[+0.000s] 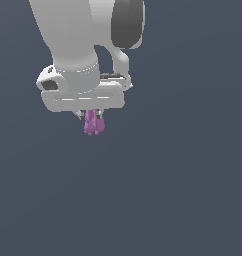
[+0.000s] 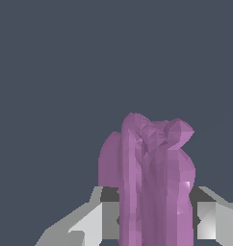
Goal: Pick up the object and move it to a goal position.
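Observation:
The object (image 1: 93, 124), a small purple-pink lumpy blob, hangs below the white hand of the arm in the exterior view, held between the short fingers. My gripper (image 1: 92, 118) is shut on it, and most of the fingers are hidden behind the blob. In the wrist view the object (image 2: 154, 182) fills the lower middle, with bumpy lobes at its far end. Grey and white fingertips (image 2: 106, 211) press against both of its sides, where the gripper (image 2: 154, 216) closes around it.
A flat dark blue-grey surface fills the background in both views. The white arm (image 1: 78, 35) with its dark joint cover rises toward the exterior view's upper left. No other objects show.

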`<state>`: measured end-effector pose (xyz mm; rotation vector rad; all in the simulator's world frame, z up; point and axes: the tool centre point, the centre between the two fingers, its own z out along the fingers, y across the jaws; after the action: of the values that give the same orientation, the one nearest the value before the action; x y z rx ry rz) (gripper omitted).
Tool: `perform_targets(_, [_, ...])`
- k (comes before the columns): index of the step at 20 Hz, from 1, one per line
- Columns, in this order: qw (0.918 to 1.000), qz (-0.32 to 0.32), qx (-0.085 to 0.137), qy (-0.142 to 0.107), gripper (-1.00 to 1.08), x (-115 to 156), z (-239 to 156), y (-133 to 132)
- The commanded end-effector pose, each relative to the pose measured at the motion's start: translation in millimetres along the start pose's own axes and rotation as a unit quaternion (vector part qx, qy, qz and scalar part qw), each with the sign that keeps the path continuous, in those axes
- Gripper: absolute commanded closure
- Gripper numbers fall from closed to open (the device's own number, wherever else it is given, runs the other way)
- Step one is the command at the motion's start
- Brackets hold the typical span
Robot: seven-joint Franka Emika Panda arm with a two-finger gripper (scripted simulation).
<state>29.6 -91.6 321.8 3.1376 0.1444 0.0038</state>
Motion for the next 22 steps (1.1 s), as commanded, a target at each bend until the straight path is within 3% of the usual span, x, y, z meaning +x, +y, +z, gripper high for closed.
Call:
perform_targets(1, [1.0, 0.0, 0.0, -0.001, 1.08, 2, -26, 0])
perform_targets(11, [1.0, 0.0, 0.0, -0.001, 1.08, 13, -107, 2])
perform_targets(22, [1.0, 0.0, 0.0, -0.001, 1.08, 22, -161, 4])
